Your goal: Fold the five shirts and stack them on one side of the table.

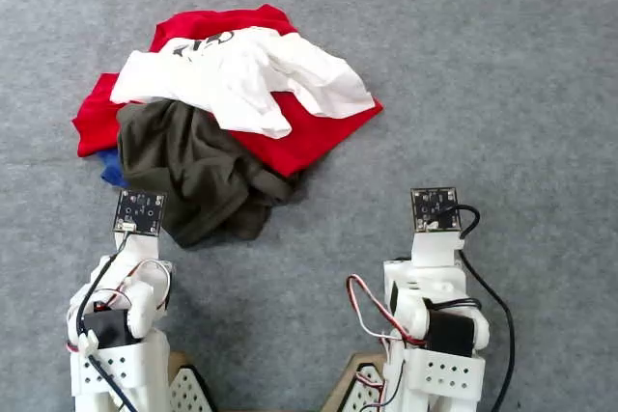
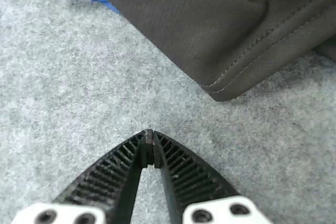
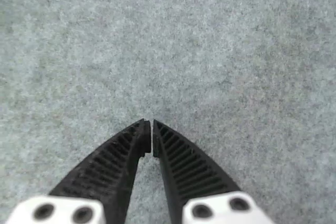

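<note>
Looking down from the high view, a crumpled heap of shirts lies on the grey felt table (image 1: pixel 502 74). A white printed shirt (image 1: pixel 251 74) is on top and a red shirt (image 1: pixel 309 137) lies under it. A dark olive shirt (image 1: pixel 198 166) sits at the heap's near edge, with a blue shirt (image 1: pixel 111 169) peeking out beside it. A fifth cannot be made out. Nothing is folded, so the task looks to be at its very start.

In the left wrist view, the left gripper (image 2: pixel 148 139) has its jaws pressed together, empty, near the dark olive shirt's stitched hem.

In the right wrist view, the right gripper (image 3: pixel 151 129) is likewise closed on nothing over bare felt.

Next, I judge, the jaws must part, and one shirt must be pulled free and spread flat.
</note>
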